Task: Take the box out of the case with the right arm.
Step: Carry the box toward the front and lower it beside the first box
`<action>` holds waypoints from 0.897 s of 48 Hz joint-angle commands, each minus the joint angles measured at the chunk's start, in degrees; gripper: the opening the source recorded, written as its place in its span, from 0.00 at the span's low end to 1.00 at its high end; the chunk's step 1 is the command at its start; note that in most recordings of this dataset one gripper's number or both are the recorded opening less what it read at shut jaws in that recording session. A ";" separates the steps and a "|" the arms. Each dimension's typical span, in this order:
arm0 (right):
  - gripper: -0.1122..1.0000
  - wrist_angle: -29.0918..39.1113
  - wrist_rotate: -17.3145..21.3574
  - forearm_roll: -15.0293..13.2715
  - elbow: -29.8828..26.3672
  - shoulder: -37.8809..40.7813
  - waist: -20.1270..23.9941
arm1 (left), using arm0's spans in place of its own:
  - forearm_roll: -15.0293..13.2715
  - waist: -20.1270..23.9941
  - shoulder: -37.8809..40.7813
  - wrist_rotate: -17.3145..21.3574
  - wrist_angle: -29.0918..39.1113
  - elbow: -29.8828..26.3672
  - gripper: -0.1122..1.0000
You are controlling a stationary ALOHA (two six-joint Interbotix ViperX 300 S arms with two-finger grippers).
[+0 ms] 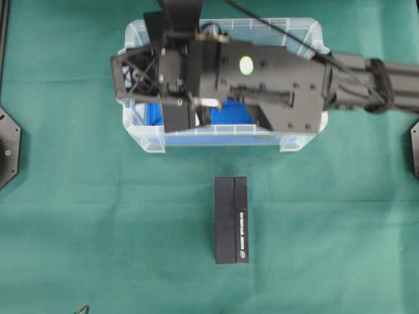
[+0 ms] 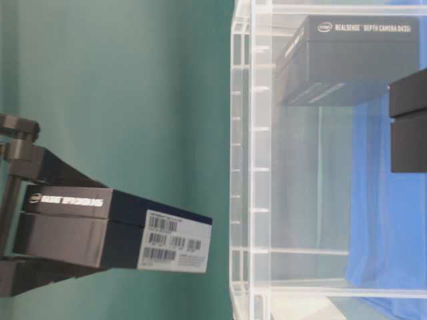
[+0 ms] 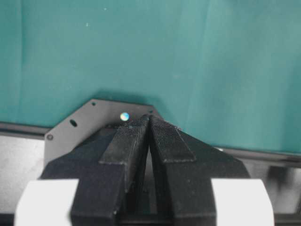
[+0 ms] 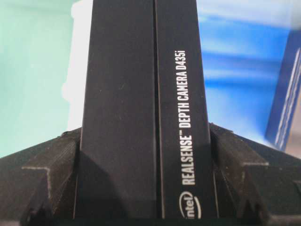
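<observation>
R gripper (image 4: pixel 150 207) clamped on black box (image 4: pixel 141 94), over case (image 1: pixel 147 140).

Green cloth (image 1: pixel 78 216) covers the table; even light

Even, diffuse illumination throughout; soft shadows only on the green counter (image 1: pixel 78 196). Round bright glare spot on the right arm (image 1: pixel 246 65) in the overhead view. Reflections across the clear case (image 2: pixel 250 167) wall at table level. Right wrist view: background washed out and defocused; box (image 4: pixel 141 117) lettering sharp.
</observation>
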 commanded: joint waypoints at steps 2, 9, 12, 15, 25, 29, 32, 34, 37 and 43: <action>0.71 0.44 1.49 -1.49 -2.20 -3.87 2.72 | 0.18 -0.18 0.35 -0.09 -0.26 -0.53 0.10; 0.71 2.20 5.54 -2.55 -2.20 -3.87 6.77 | 0.18 -0.18 0.44 -0.09 -0.18 -0.53 0.10; 0.71 3.16 7.38 -2.81 -2.29 -3.87 8.61 | 0.18 -0.18 0.44 -0.09 -0.26 -0.53 0.10; 0.71 3.78 8.96 -2.99 -2.29 -3.87 10.02 | 0.18 -0.18 0.44 -0.18 -0.26 -0.53 0.10; 0.71 3.96 14.15 -3.60 -2.29 -3.69 14.77 | 0.18 -0.18 0.53 -0.18 -0.26 -0.53 0.10; 0.71 3.96 15.82 -3.78 -2.29 -3.69 16.26 | 0.18 -0.18 0.62 -0.26 -0.26 -0.53 0.10; 0.71 4.13 16.96 -3.87 -2.20 -3.60 17.31 | 0.18 -0.18 0.62 -0.26 -0.18 -0.53 0.10; 0.71 4.31 17.49 -3.87 -2.20 -3.60 17.67 | 0.18 -0.18 0.62 -0.26 -0.18 -0.53 0.10; 0.71 4.57 17.93 -3.87 -2.29 -3.52 18.11 | 0.18 -0.18 0.62 -0.26 -0.26 -0.53 0.10; 0.71 4.57 18.19 -3.87 -2.29 -3.34 18.46 | 0.18 -0.18 0.70 -0.35 -0.26 -0.53 0.10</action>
